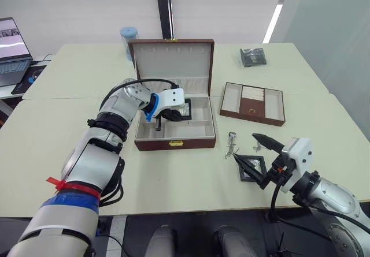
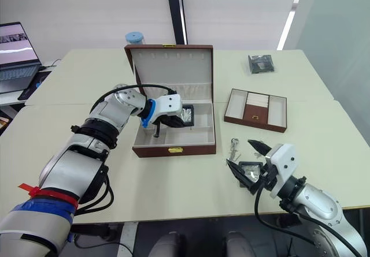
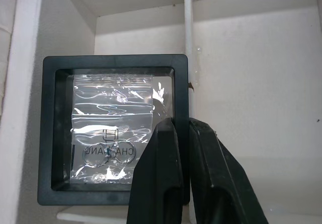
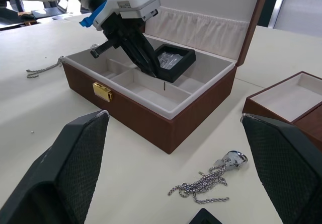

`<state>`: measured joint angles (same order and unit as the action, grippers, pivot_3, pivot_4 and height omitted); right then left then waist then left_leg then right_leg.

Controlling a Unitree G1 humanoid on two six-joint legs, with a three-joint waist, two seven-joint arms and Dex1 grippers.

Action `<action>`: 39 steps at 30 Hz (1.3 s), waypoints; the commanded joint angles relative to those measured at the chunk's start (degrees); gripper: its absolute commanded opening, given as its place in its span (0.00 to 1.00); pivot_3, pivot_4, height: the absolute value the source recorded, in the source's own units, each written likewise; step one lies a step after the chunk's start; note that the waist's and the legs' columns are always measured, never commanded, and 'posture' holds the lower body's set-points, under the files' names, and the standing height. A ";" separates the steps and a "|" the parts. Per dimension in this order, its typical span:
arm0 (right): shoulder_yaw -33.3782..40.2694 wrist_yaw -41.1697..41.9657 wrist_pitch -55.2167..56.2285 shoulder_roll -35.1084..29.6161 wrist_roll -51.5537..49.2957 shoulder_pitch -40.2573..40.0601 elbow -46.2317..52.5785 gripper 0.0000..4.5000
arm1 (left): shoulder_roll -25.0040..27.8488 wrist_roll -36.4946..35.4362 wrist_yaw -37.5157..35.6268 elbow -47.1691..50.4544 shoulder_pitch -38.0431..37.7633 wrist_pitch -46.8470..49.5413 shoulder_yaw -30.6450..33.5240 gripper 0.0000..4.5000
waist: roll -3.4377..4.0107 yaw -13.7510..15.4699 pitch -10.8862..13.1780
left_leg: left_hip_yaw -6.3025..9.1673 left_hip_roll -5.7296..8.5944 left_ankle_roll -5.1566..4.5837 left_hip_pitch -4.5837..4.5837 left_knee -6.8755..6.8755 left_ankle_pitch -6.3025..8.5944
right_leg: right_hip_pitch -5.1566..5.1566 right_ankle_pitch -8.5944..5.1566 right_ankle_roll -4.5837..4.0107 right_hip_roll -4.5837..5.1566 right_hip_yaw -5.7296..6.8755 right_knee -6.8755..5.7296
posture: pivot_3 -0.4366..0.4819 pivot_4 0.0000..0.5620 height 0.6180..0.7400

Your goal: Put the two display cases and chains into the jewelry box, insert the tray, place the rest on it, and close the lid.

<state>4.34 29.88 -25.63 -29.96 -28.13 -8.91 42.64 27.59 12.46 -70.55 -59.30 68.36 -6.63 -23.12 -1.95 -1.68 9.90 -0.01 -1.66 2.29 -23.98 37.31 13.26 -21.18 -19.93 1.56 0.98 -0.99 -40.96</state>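
Left gripper (image 4: 146, 63) is down inside the open jewelry box (image 1: 175, 137), fingers pinched together on the frame edge of one display case (image 3: 113, 128), which sits tilted in the box's back compartment. Lid (image 1: 171, 60) stands upright. Just right of the box, silver chains (image 4: 206, 181) lie on the table (image 1: 52, 136). Further right, the right gripper (image 1: 258, 153) hovers, fingers spread wide, over the second display case (image 1: 252, 167). Behind it sits the tray (image 1: 253, 102).

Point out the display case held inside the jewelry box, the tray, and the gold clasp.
display case (image 3: 113, 128), left wrist view, clear window.
tray (image 1: 252, 103), left eye view, centre section.
gold clasp (image 4: 101, 91), right wrist view, front of the jewelry box (image 4: 141, 114).
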 commanded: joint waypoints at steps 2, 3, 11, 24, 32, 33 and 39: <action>0.03 -0.24 0.55 0.00 -0.04 1.00 1.57 1.00 | -0.53 0.17 0.42 -0.92 1.99 -1.25 1.61 0.01 | 0.00 0.01 0.00 | 0.01 0.00 0.00 0.00 0.00 0.00 | 0.00 0.00 0.00 0.00 0.01 0.00 | 0.48 0.27 1.00; -0.06 -0.25 0.51 0.02 -0.03 1.10 1.56 1.00 | -0.59 0.23 0.38 -1.05 2.00 -1.36 1.68 0.01 | 0.00 0.01 0.00 | 0.00 0.00 0.00 0.00 0.00 0.00 | 0.00 0.00 0.00 0.00 0.01 0.00 | 0.48 0.27 1.00; -0.29 -0.22 0.48 0.01 -0.04 1.54 1.38 1.00 | -0.96 0.08 2.04 -2.05 2.52 -1.57 2.97 0.26 | 0.00 0.01 0.00 | 0.00 0.00 0.00 -0.01 0.01 0.00 | 0.00 0.00 0.00 0.01 0.01 0.00 | 0.48 0.27 1.00; -0.10 0.29 0.60 -0.45 -0.15 3.09 -0.16 1.00 | -0.99 -1.42 2.10 -2.47 3.60 -0.58 5.74 1.00 | 0.00 -0.02 0.00 | 0.00 0.00 0.00 0.00 0.03 0.00 | 0.00 0.00 0.00 0.01 0.02 -0.01 | 0.48 0.27 1.00; 6.20 5.38 2.20 -3.79 -2.68 5.60 -7.38 1.00 | 2.58 -14.03 -10.27 11.29 -2.95 12.41 14.70 1.00 | 0.01 -0.18 0.00 | -0.04 -0.02 0.00 -0.03 0.16 0.00 | 0.00 0.00 0.00 0.01 0.04 -0.04 | 0.48 0.27 1.00; 7.22 6.34 2.48 -4.30 -3.00 5.74 -8.74 1.00 | 3.62 -16.14 -11.51 15.57 -5.13 15.88 15.91 1.00 | 0.02 -0.29 -0.01 | -0.07 -0.03 0.00 -0.01 0.16 0.00 | 0.01 0.00 0.00 0.01 0.03 -0.03 | 0.48 0.27 1.00; 11.49 11.88 3.39 -8.18 -3.49 7.18 -17.28 1.00 | 12.86 -26.02 -9.27 39.52 -21.39 37.49 24.70 1.00 | 0.07 -0.62 -0.03 | 0.06 -0.25 0.01 0.02 0.24 -0.01 | 0.04 0.00 -0.01 0.09 -0.10 -0.11 | 0.48 0.27 1.00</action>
<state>13.99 40.35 -23.33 -37.33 -30.53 -2.62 25.38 38.47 -10.65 -81.06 -25.45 47.53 26.50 -1.86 -1.88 -2.30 9.87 0.08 -1.92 2.30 -23.96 37.59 13.25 -21.14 -19.92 1.55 1.07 -1.08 -41.09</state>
